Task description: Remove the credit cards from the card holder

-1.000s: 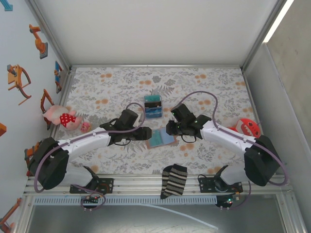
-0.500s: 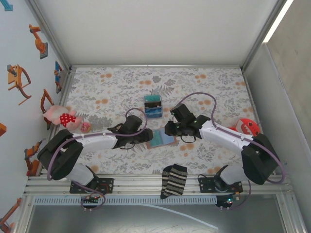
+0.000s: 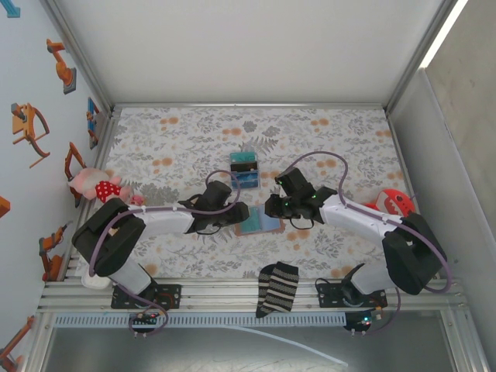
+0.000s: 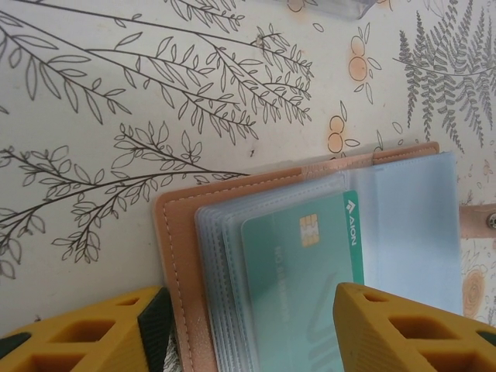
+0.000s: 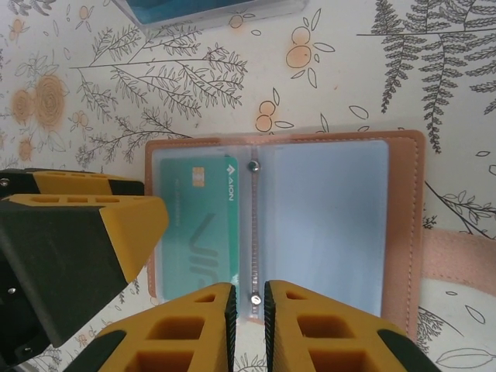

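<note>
Bright, even overhead light, soft shadows, sharp focus.

On your tabletop (image 3: 170, 132), you have: card holder (image 3: 259, 225), one; credit card (image 5: 195, 232) showing in the holder, one; striped sock (image 3: 277, 288), one; pink plush toy (image 3: 97, 186), one; red toy (image 3: 397, 203), one; blue-black box (image 3: 245, 170), one.

Wearing white shells over black joints, trailing purple cable.
Showing smooth white link covers between bulky black joint housings on the left arm (image 3: 159, 223) and right arm (image 3: 360, 218); carrying a thin purple cable (image 3: 318, 153) arching along each; standing on black base mounts (image 3: 147, 294); ending in black wrist blocks and the left tool (image 3: 242, 216) and right tool (image 3: 268, 207), each bearing two chunky yellow-orange fingers (image 5: 186, 333) moulded with rectangular hollows and lined inside with dark ribbed pads (image 5: 229, 333).
</note>
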`<state>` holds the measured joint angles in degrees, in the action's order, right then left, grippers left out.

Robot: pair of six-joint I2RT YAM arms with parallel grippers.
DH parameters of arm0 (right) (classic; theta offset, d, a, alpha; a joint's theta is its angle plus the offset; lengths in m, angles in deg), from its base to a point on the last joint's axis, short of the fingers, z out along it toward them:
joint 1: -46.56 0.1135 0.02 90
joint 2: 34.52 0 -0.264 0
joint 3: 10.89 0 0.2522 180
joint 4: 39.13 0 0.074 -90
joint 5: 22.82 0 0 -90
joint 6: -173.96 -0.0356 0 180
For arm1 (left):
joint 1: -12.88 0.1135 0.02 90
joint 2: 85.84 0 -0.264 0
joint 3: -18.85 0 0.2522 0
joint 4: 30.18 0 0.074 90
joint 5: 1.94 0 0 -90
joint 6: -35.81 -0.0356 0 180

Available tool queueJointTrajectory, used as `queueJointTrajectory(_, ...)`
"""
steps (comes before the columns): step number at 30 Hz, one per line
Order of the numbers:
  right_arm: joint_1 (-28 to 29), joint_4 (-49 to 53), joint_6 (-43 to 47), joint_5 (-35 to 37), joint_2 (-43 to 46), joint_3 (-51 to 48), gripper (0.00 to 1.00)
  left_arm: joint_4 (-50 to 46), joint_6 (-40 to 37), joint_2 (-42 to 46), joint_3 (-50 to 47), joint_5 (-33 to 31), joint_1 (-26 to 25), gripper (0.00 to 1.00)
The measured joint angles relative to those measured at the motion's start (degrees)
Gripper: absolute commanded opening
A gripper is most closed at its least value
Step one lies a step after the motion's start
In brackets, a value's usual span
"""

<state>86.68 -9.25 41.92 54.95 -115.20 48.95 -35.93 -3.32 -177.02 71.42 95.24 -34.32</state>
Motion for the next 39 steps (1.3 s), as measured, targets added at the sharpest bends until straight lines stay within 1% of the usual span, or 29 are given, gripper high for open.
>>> queueJointTrajectory(8,-0.7,-2.5,-1.1,-2.6,0.0,-1.7,0.19,-0.6,-1.1,-0.1,0.8,-0.4,0.5,0.55)
queueJointTrajectory(10,-0.9,-3.9,-1.7,-4.2,0.0,-2.5,0.21,-2.5,-2.1,0.3,1.3,-1.5,0.5,0.52)
queueJointTrajectory(16,-0.9,-7.6,-2.6,-8.6,-1.9,-3.6,0.22,-10.0,-5.5,1.7,3.9,-6.8,-0.7,0.5)
queueJointTrajectory(20,-0.9,-8.4,-3.0,-9.9,-4.1,-3.7,0.21,-12.4,-6.9,1.7,4.5,-8.1,-2.1,0.47)
queueJointTrajectory(27,-1.0,-10.0,-3.0,-11.6,-7.8,-3.7,0.21,-14.2,-7.8,1.4,4.6,-8.3,-3.1,0.44)
queueJointTrajectory(34,-1.5,-11.7,-3.0,-13.2,-11.2,-3.7,0.21,-14.3,-8.2,1.3,4.6,-8.2,-3.1,0.44)
queueJointTrajectory(39,-1.6,-12.9,-3.2,-14.2,-11.7,-3.7,0.21,-14.2,-8.6,-0.4,5.5,-7.7,-3.4,0.4)
